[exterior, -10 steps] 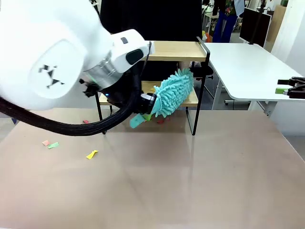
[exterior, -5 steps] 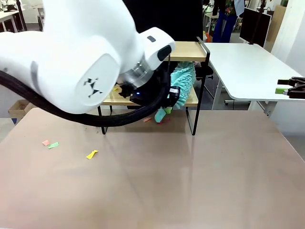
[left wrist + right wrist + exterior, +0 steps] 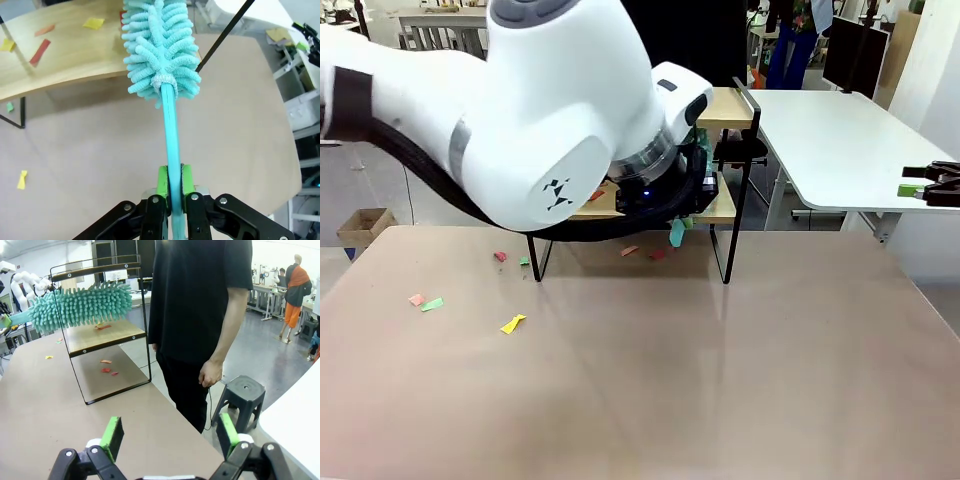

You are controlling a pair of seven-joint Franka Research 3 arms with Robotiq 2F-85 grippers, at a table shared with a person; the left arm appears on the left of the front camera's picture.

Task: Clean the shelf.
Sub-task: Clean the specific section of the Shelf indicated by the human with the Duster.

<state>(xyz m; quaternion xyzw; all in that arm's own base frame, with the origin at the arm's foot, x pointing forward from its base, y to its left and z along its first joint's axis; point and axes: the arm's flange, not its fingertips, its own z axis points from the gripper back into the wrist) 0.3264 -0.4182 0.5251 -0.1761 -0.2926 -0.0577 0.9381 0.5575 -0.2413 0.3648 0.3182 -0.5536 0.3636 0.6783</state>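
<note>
Teal duster (image 3: 161, 45), handle clamped in the left gripper (image 3: 174, 179), points out over the shelf's (image 3: 65, 60) lower board; right gripper (image 3: 170, 436) wide.

I see the shelf (image 3: 725, 108) in three views: fixed front camera looking across the counter (image 3: 740, 380), left wrist camera close above one board (image 3: 65, 55), right wrist camera side-on from farther along the counter.

Teal duster (image 3: 161, 50), black-framed wooden shelf (image 3: 115, 337)
</note>
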